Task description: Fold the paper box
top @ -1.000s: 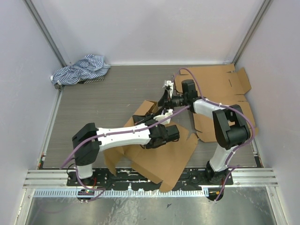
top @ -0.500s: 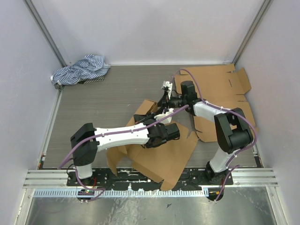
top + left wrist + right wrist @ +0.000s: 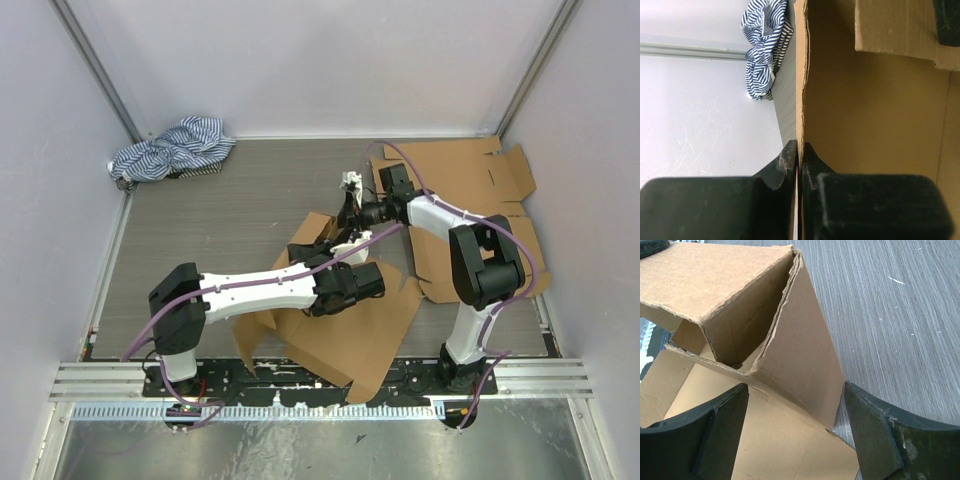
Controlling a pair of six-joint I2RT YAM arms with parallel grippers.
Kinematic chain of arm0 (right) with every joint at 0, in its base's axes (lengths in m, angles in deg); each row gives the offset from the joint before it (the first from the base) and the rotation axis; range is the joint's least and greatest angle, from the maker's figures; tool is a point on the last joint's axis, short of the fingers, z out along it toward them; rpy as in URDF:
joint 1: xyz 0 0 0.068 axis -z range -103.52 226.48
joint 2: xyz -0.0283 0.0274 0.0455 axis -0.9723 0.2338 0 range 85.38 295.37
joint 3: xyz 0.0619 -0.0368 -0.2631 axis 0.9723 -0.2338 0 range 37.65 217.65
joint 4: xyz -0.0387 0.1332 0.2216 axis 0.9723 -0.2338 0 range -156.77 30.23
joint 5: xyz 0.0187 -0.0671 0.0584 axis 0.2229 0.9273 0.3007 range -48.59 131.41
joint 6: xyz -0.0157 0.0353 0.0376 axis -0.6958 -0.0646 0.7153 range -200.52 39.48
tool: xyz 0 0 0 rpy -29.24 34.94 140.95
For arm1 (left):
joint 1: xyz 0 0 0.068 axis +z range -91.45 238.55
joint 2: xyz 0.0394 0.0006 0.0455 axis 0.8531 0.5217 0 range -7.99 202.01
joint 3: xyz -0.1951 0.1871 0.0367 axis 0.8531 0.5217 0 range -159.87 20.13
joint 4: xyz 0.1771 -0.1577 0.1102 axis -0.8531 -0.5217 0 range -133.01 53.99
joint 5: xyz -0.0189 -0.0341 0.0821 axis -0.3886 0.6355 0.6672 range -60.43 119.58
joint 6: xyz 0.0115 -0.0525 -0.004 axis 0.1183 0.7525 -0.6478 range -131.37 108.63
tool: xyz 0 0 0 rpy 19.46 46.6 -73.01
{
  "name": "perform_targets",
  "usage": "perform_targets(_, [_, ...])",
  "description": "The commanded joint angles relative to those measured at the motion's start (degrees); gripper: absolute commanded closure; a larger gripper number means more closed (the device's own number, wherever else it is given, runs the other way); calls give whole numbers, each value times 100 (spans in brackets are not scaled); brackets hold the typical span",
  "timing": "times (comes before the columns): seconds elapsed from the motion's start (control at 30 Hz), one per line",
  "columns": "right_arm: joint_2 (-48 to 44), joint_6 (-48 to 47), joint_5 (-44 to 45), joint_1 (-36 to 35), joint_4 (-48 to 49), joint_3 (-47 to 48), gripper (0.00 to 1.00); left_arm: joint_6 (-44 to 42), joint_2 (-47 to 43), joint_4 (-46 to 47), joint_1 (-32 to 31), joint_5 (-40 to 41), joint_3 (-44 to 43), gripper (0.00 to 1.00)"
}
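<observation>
The paper box (image 3: 345, 325) is a brown cardboard cut-out lying partly unfolded near the table's front, with one corner raised (image 3: 315, 232). My left gripper (image 3: 312, 252) reaches into it from the left. In the left wrist view the left gripper (image 3: 801, 150) is shut on the thin edge of an upright cardboard wall (image 3: 801, 75). My right gripper (image 3: 350, 212) comes in from the right at the raised corner. In the right wrist view the right gripper (image 3: 795, 405) stands open, its fingers either side of a folded-up flap (image 3: 800, 340) without pressing it.
A second flat cardboard sheet (image 3: 470, 180) lies at the back right under the right arm. A blue-striped cloth (image 3: 170, 148) is bunched in the back left corner. White walls close in the grey table (image 3: 230, 200) on three sides.
The right arm's elbow has swung in and its gripper has stayed at the raised corner. The left gripper keeps its pinch on the wall; the box has shifted slightly.
</observation>
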Motion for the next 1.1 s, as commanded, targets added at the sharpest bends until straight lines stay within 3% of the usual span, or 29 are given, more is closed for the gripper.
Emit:
perform_targets(0.0, [-111, -20, -36, 25, 90, 116, 19, 136, -149, 192, -55, -217, 52, 85])
perform_targets(0.33, [-423, 1112, 362, 26, 1443, -474, 21, 660, -56, -537, -79, -192, 7, 79])
perform_targets(0.63, [-373, 1326, 405, 25, 1736, -517, 21, 685, -235, -450, -158, -465, 66, 65])
perform_targets(1.07, [-440, 1579, 227, 13, 2087, -666, 24, 565, -16, -417, -169, -459, -16, 64])
